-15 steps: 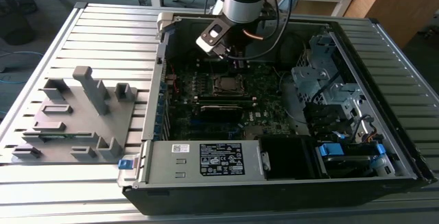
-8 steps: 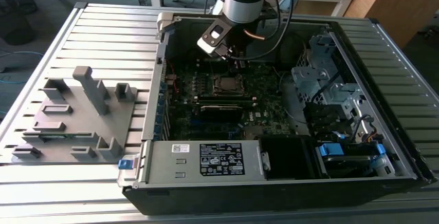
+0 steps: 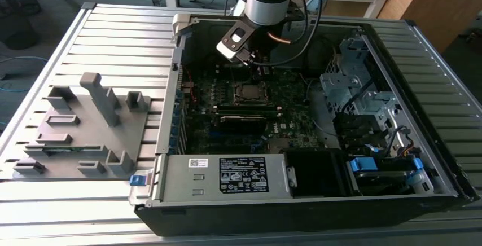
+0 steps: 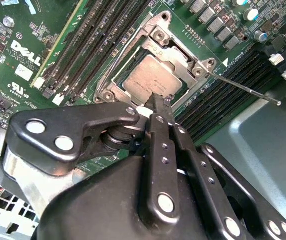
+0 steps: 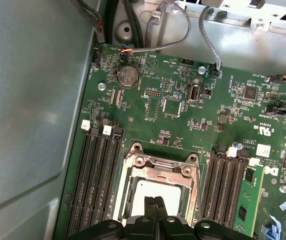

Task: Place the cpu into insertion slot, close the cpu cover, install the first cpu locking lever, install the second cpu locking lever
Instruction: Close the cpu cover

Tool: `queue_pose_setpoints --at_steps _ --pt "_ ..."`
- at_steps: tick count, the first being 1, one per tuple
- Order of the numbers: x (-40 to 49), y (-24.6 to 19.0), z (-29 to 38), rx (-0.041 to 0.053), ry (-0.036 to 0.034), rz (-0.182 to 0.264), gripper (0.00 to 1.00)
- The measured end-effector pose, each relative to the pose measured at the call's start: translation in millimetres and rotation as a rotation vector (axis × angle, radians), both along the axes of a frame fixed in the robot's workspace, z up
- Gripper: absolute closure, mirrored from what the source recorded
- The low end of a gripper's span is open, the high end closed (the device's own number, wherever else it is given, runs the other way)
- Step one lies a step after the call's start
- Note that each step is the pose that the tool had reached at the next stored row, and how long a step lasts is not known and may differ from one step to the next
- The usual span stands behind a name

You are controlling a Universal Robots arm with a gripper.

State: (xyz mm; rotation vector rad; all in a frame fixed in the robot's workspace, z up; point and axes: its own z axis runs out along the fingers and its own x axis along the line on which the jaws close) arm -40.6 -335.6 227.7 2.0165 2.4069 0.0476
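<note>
Power supply [image 3: 226,175]: near end of the open computer case [image 3: 301,219], which sits on the slatted counter [image 3: 113,37]. A grey fixture [image 3: 90,127] is at the exterior view's left.
Insertion slot [image 3: 252,93]: mid-motherboard, farther in.
Cpu [image 4: 148,80]: seated flat in the slot, metal top up; square, no long axis.
Cpu cover [image 4: 175,52]: lying down, framing the cpu.
Locking lever [image 4: 243,90]: thin rod slanting from the socket corner across the memory slots [image 4: 208,107].
Tool [image 4: 159,102]: fingers pressed together, empty, tips at the cpu's edge.

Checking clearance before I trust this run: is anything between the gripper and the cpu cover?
Nothing visible does. The gripper, jaws together, hangs right above the cpu cover, which lies around the cpu; no cable crosses between them.
</note>
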Motion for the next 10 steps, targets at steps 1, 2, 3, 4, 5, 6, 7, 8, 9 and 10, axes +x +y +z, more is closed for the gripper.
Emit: queue_pose_setpoints --at_steps 1,2,3,4,5,6,7,8,9,10 --pt "0.0 0.0 0.0 0.0000 0.0000 0.000 0.90" --pt "0.0 0.0 0.0 0.0000 0.0000 0.000 0.90" --pt "0.0 0.0 0.0 0.0000 -0.0001 0.002 0.90" --pt "0.0 0.0 0.0 0.0000 0.0000 0.006 0.90" --pt "0.0 0.0 0.0 0.0000 0.0000 0.013 0.90" --pt "0.0 0.0 0.0 0.0000 0.0000 0.020 0.90" --pt "0.0 0.0 0.0 0.0000 0.0000 0.029 0.90" --pt "0.0 0.0 0.0 0.0000 0.0000 0.037 0.90" --pt "0.0 0.0 0.0 0.0000 0.0000 0.044 0.90" --pt "0.0 0.0 0.0 0.0000 -0.0001 0.050 0.90"
